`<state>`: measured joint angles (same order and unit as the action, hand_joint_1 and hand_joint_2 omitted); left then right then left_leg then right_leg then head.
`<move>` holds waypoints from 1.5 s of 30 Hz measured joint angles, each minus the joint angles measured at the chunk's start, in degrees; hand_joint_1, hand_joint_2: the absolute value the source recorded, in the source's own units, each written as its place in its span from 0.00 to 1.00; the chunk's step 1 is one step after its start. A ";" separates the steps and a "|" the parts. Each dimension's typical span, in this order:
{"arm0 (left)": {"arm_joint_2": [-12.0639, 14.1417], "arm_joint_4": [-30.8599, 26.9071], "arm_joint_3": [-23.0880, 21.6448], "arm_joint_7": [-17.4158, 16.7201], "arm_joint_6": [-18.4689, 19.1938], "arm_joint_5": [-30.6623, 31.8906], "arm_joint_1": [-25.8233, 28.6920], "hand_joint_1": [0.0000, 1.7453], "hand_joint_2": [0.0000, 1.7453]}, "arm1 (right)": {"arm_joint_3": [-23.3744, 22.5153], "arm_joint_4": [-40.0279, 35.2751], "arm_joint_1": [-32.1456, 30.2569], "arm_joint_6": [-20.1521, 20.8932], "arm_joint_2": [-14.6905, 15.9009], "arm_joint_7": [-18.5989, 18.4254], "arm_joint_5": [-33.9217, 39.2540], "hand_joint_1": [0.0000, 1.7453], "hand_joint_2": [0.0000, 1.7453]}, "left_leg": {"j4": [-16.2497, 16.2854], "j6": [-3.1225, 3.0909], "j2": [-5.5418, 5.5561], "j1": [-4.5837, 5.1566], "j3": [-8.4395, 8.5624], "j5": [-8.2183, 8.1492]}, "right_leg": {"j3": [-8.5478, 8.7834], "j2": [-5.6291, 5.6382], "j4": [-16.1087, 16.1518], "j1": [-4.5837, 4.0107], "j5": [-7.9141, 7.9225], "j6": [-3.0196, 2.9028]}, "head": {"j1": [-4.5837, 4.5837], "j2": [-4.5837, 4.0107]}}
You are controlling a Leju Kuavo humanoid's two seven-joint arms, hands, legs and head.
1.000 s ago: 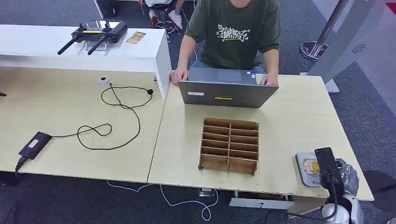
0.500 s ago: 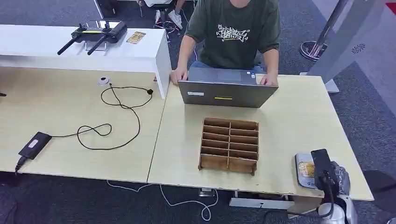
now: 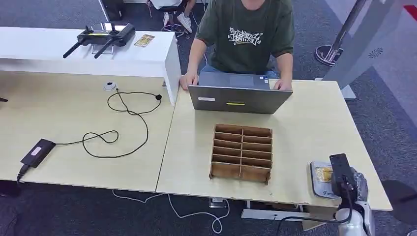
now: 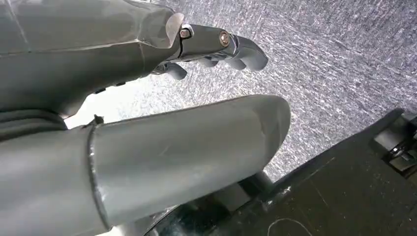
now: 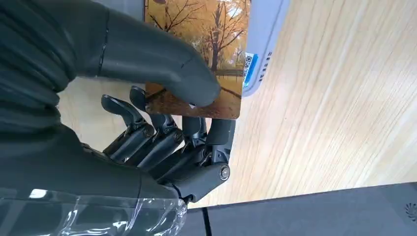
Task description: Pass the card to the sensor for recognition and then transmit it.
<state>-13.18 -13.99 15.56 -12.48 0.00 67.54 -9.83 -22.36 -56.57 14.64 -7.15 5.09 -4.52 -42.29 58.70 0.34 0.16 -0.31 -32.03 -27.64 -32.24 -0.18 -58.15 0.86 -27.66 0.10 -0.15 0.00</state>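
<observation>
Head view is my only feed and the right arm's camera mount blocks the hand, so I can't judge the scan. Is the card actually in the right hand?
Observer: Yes. In the right wrist view the right hand pinches the card, thumb on its face, fingers beneath.
Operator: Is it over the sensor?
Observer: Part of it covers the pale grey sensor; the near end sticks out over the bare table.
Operator: What's printed on it?
Observer: Autumn trees in orange tones.
Operator: And the left hand?
Observer: The left hand hangs over grey carpet, fingers extended, holding nothing.
</observation>
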 joint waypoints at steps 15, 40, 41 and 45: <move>0.04 0.00 -0.33 0.39 0.77 -0.31 -0.01 0.00 0.00 | -0.77 -14.50 -6.71 -6.40 -2.14 5.73 4.18 1.00 1.00 | -0.01 0.00 0.06 0.02 -0.25 0.00 | -0.23 -0.04 -0.04 0.02 0.00 -0.01 | 0.02 0.00; 0.04 0.00 -0.46 0.44 1.77 -0.31 -0.36 0.00 0.00 | -0.76 -23.80 -9.17 -14.70 -4.50 3.15 -8.12 1.00 1.00 | -0.01 0.00 0.06 0.02 -0.35 0.00 | -0.33 -0.05 -0.06 0.02 0.00 -0.01 | 0.00 0.00; 0.04 0.00 -0.46 0.46 1.79 -0.31 -0.35 0.00 0.00 | -0.76 -24.06 -9.28 -15.40 -4.68 2.71 -10.22 1.00 1.00 | -0.01 0.00 0.06 0.02 -0.36 0.00 | -0.33 -0.04 -0.06 0.02 0.00 -0.01 | 0.00 0.00; 0.04 -0.04 -0.46 0.57 1.94 -0.31 -0.37 0.00 0.00 | -0.68 -24.74 -9.48 -16.98 -5.24 1.20 -17.06 1.00 1.00 | -0.01 0.00 0.05 0.02 -0.36 0.00 | -0.33 -0.03 -0.06 0.02 0.00 -0.01 | 0.00 0.00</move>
<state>-13.14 -14.03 15.10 -11.91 1.94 67.23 -10.19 -23.04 -81.31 5.16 -24.13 -0.15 -3.32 -59.35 58.69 0.34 0.21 -0.29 -32.39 -27.64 -32.57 -0.22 -58.22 0.88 -27.66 0.09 -0.15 0.00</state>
